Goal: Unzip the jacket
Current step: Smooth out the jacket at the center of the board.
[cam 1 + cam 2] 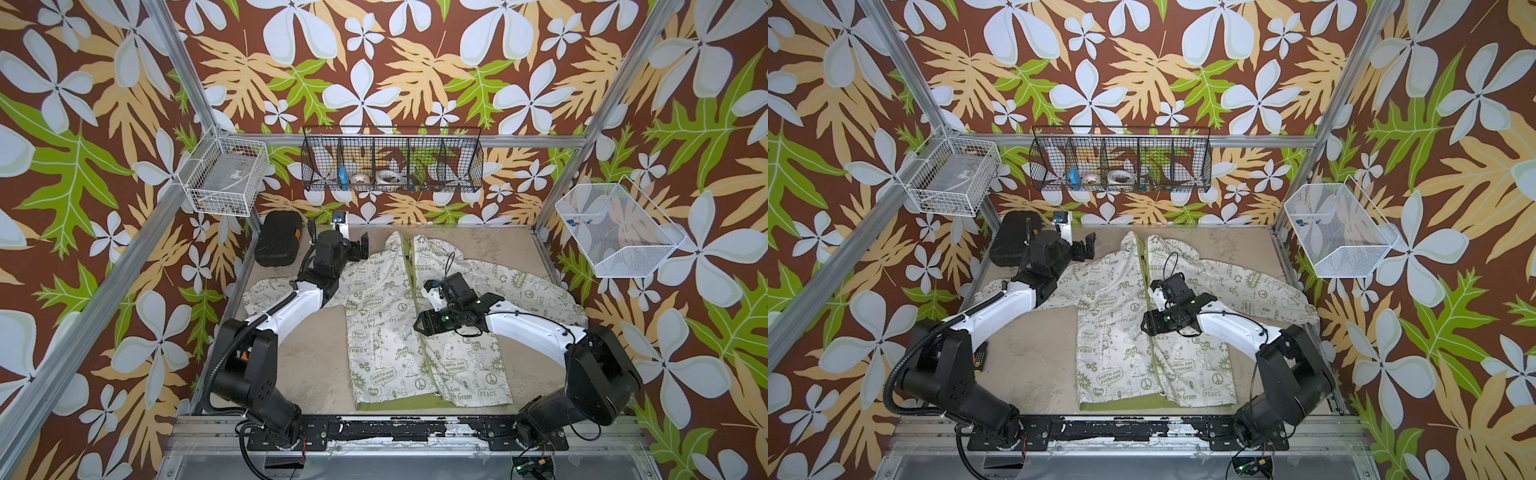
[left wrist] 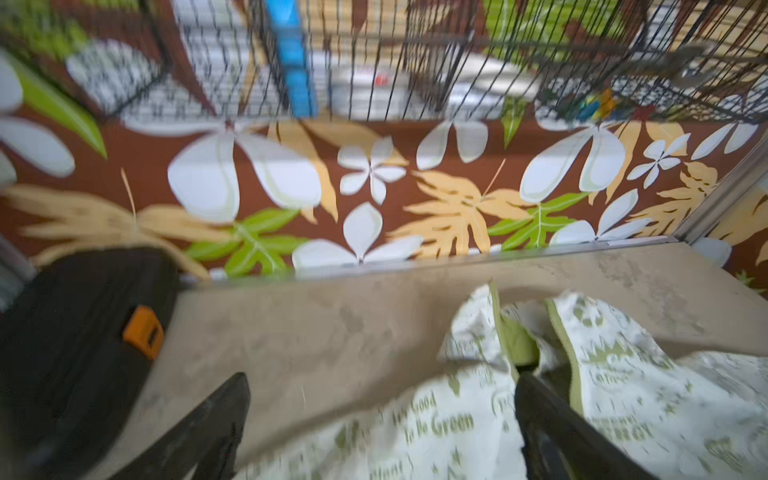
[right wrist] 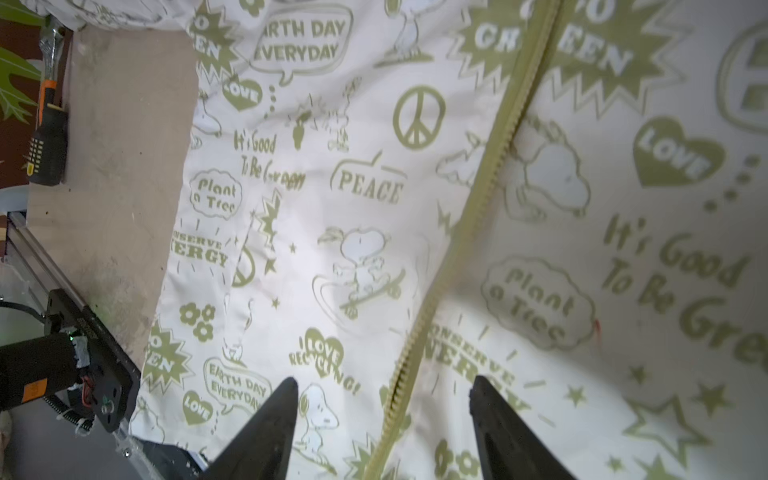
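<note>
Two empty claws attend the jacket (image 1: 382, 332), laid flat on the bench (image 1: 307, 353) with its zipper facing up and its hood toward the back wall. The left claw (image 1: 362, 247) gapes wide beside the hood. The right claw (image 3: 384, 380), jaws parted, straddles the green zipper (image 3: 469, 216) mid-chest, apparently lining up for the pull.

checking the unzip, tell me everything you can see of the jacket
The jacket is cream-white thin fabric printed with olive slogans and cartoons, with an olive zipper and hem. It lies flat, front up, on the table, hood toward the back wall, sleeves spread. The front gapes at the collar; lower, edges lie together.
</note>
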Robot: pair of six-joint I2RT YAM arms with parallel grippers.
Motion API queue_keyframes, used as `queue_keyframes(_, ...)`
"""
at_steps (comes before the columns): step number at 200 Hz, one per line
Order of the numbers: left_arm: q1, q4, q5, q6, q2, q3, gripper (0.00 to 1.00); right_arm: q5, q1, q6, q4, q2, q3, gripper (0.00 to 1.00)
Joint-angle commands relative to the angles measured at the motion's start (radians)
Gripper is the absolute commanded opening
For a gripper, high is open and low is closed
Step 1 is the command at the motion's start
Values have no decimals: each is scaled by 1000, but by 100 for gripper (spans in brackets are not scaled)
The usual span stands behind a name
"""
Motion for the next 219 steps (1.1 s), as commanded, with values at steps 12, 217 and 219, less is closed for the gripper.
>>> queue_keyframes(12,-6,-74,-26,-264,-138,-165,93,29,-7,-55,7,113,96,59)
queue_keyframes(217,-112,-366,76,-336,-290,-369,89,-51,47,-12,-20,227,76,36)
queue_keyframes(219,-112,-366,77,-336,-292,-370,88,-51,48,-12,-20,226,76,35)
